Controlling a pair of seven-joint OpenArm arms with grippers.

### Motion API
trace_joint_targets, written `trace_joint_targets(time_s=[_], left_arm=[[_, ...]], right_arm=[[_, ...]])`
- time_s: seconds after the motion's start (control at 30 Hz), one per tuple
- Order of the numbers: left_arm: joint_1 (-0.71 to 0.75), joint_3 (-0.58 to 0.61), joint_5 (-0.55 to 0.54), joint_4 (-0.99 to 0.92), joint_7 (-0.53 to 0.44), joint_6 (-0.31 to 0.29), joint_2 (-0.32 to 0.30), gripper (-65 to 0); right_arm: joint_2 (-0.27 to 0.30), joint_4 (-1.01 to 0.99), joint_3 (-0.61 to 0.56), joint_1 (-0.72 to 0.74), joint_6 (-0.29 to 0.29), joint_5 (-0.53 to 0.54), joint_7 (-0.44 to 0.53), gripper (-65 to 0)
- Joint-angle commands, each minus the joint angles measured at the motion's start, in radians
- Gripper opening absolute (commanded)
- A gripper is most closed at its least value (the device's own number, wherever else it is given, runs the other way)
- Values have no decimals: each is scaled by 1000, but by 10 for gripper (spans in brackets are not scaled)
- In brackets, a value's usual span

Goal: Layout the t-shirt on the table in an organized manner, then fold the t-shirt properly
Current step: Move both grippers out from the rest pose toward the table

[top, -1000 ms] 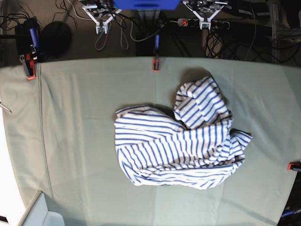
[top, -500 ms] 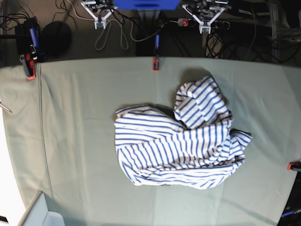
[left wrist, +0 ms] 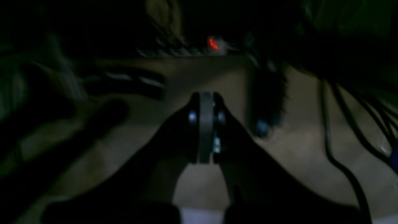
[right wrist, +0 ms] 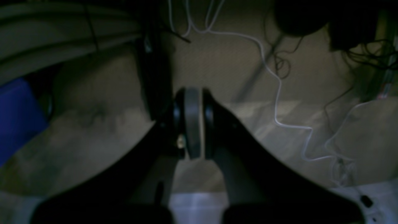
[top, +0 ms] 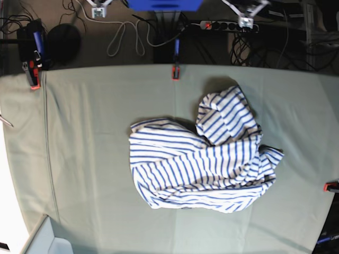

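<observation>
T-shirt: the t-shirt [top: 204, 161], white with thin blue stripes, lies in a crumpled heap on the table [top: 95, 148], a little right of centre in the base view, touched by neither arm.
Folds: a rounded lump of cloth rises at the heap's far side; the broader body spreads toward the near edge (the stripes run at clashing angles where layers overlap).
Table: pale grey-green cloth covers the surface; a red clamp [top: 175, 72] grips the far edge, another [top: 34, 79] sits at the far left corner, and a third [top: 331, 186] shows at the right edge.
Left gripper: the left gripper [left wrist: 205, 96] has its jaws pressed together on nothing, seen in the dim left wrist view over floor and dark cables; in the base view it sits at the top, beyond the table's far edge.
Right gripper: the right gripper [right wrist: 192, 93] is likewise closed and empty, above a floor crossed by a thin white cable [right wrist: 276, 93], well apart from the shirt.
</observation>
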Motion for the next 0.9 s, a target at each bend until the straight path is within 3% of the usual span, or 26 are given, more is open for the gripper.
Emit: trace_joint_targets(time_s=[0.0,0.33,0.57,0.8,0.87], left_arm=[[46,-12,-20,61,-15,-6,-16,-650],[287,-188,-251,636,-15,-14,-58,-650],[313,-290,-324,847,-15,-14,-46,-650],[281,-306,-468,906,-12,-14,-59,-646],[266,-308,-492,906,36,-14,-55,-611]], right_arm=[[12,79,2,-48,4,2,28,-650],[50,613,2,-276,4,2,28,-650],[50,863,1,-305,4,2,19,-650],[49,1015,-38,-219,4,2,-166,-650],[50,1011,-62,-168,5,2,-242,-650]])
